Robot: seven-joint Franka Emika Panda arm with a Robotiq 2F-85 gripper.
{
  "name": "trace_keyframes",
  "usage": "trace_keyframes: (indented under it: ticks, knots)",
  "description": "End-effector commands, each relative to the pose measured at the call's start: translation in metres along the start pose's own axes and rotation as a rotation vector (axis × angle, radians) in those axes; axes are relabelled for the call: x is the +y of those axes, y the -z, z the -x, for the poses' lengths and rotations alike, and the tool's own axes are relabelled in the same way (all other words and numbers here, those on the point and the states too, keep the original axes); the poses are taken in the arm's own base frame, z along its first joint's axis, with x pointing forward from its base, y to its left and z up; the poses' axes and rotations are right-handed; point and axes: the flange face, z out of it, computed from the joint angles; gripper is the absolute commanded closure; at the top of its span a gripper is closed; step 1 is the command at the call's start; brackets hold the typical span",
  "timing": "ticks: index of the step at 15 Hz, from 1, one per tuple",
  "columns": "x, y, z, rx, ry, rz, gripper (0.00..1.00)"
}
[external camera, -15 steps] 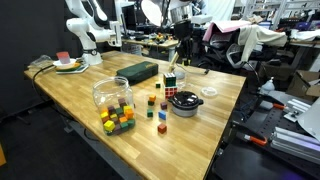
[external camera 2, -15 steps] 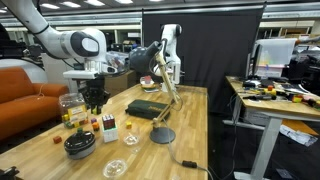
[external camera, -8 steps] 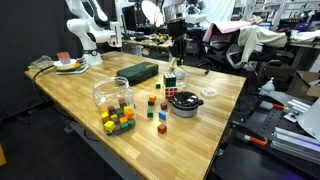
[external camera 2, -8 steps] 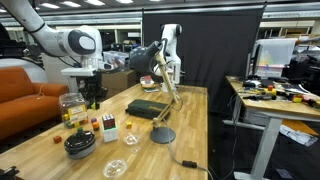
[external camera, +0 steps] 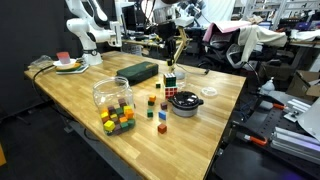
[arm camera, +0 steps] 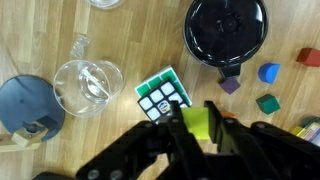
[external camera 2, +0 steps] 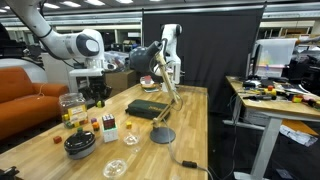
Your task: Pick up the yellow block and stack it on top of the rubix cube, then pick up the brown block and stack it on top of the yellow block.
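The gripper [arm camera: 199,132] is clamped on the yellow block [arm camera: 196,120], lower right of the rubix cube [arm camera: 162,95] in wrist view; glass bowl [arm camera: 64,92] sits just left of it. Open table [arm camera: 140,35] upper middle.

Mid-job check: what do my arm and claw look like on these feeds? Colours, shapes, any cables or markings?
The arm is built of rounded, glossy white segments, with dark grey bands at the joints and a round dark cap on one joint. The claw at its end is black and boxy. In the wrist view its two fingers are dark and flat-sided. No markings are readable, and any cables are too small to tell.
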Motion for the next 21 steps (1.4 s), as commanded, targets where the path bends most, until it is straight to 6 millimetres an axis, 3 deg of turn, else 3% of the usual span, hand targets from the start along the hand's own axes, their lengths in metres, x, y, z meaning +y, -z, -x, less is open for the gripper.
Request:
trace_keyframes:
  ticks: [1, 6, 15, 21]
  knots:
    - [0.010, -0.008, -0.020, -0.015, 0.079, 0.025, 0.93]
    - [0.017, -0.017, -0.033, -0.033, 0.158, 0.061, 0.93]
    - [0.014, -0.031, -0.031, -0.088, 0.241, 0.072, 0.93]
    - [0.005, -0.058, -0.033, -0.153, 0.273, 0.063, 0.93]
